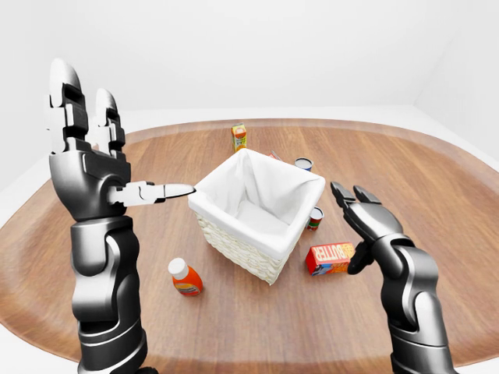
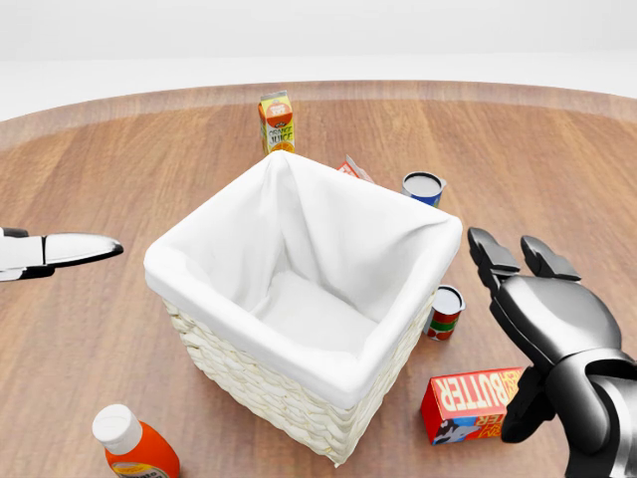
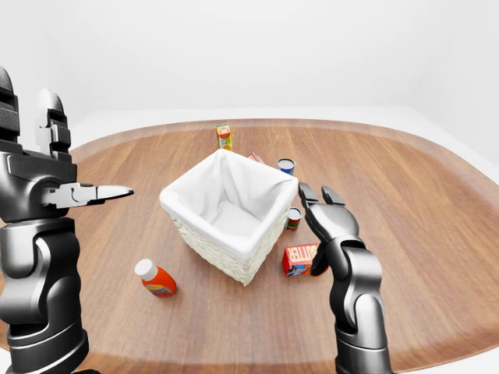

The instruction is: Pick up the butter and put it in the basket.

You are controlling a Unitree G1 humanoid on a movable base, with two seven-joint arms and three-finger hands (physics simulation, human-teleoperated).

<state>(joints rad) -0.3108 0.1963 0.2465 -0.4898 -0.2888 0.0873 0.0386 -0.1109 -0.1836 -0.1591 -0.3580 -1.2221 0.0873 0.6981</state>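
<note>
Red butter (image 2: pixel 480 403) box lies just beneath the right hand's (image 2: pixel 542 334) spread, empty fingers.

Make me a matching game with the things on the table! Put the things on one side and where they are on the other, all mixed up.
Places are as the head view shows them.

Things:
1. butter box
2. orange juice carton
3. ketchup bottle
4. basket

Places:
A. bottom left corner
B. middle of the table
C. lower right, beside the right hand
D. top, beyond the basket

Pairs: 1-C, 2-D, 3-A, 4-B
</note>
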